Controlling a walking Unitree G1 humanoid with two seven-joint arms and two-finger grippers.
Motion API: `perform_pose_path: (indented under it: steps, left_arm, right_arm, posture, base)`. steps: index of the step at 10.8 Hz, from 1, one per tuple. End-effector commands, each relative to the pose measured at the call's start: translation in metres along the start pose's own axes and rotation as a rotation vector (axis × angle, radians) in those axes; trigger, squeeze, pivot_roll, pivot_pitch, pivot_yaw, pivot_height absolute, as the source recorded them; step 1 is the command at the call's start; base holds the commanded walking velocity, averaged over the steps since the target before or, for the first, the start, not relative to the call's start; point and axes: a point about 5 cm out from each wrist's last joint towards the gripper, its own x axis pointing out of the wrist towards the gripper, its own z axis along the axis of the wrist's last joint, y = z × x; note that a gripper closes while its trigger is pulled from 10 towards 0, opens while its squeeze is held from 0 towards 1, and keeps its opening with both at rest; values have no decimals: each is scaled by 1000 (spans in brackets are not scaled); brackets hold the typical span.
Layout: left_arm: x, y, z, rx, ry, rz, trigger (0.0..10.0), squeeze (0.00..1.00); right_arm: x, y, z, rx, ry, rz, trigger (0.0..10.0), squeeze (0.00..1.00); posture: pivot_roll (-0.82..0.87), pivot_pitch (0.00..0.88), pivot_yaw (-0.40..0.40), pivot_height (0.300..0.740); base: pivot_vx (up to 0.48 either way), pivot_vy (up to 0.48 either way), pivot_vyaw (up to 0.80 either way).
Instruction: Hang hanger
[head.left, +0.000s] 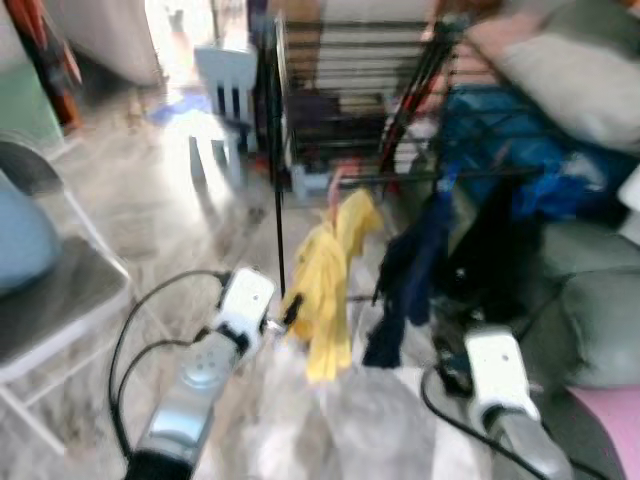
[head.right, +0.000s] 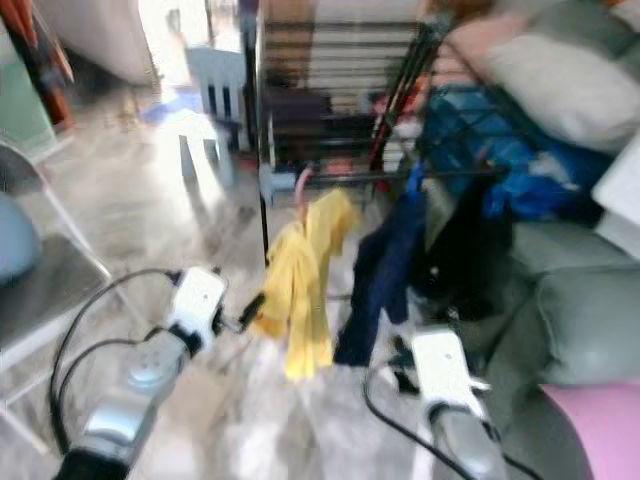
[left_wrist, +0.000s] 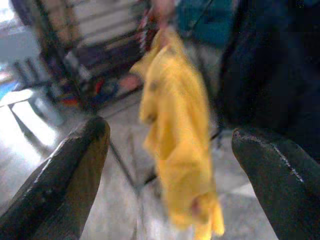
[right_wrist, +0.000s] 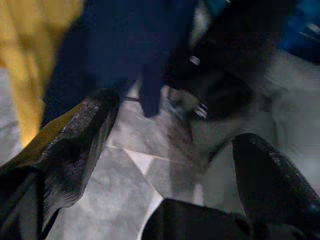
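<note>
The yellow garment hung from a pinkish hanger hook on the lower rail of the black drying rack, so the hanger appeared already seated on the rail, though blur hid the exact contact. The left claw stood wide open and empty, its two fingers framing the yellow cloth without touching it; in the head views it sat just beside the garment's left side, at about mid-height. The right claw was likewise spread open and held nothing, aimed at the dark blue garment hanging next to the yellow one. To finish the step well, the left claw would best draw straight back and low (any sideways sweep could snag the cloth and pull the hook off the rail). Obstacles: the rack's upright post stood near the left arm, a grey folding chair lay to the left, and a piled sofa crowded the right arm.
</note>
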Motion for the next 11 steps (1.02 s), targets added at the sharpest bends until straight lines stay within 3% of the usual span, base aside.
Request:
perform_pose_path:
  steps: [1, 4, 7, 11]
  left_arm:
    - [2, 1, 5, 5, -27, -22, 10000, 0]
    - [7, -3, 9, -11, -29, -45, 10000, 0]
    - [8, -4, 10, -33, -29, -53, 10000, 0]
    - [9, -4, 9, -34, -24, -53, 10000, 0]
  right_arm:
    - [2, 2, 6, 17, -31, 6, 10000, 0]
    - [3, 5, 9, 18, -36, 14, 10000, 0]
    - [3, 5, 8, 18, -43, 17, 10000, 0]
    - [4, 6, 7, 8, -30, 22, 10000, 0]
  posture:
    - [-17, 0, -57, 740]
    - [-23, 0, -55, 740]
    - [-23, 0, -54, 740]
    - [-23, 0, -55, 740]
  base:
    - [0, 0, 0]
    - [0, 0, 0]
    - [0, -265, -188]
    - [0, 0, 0]
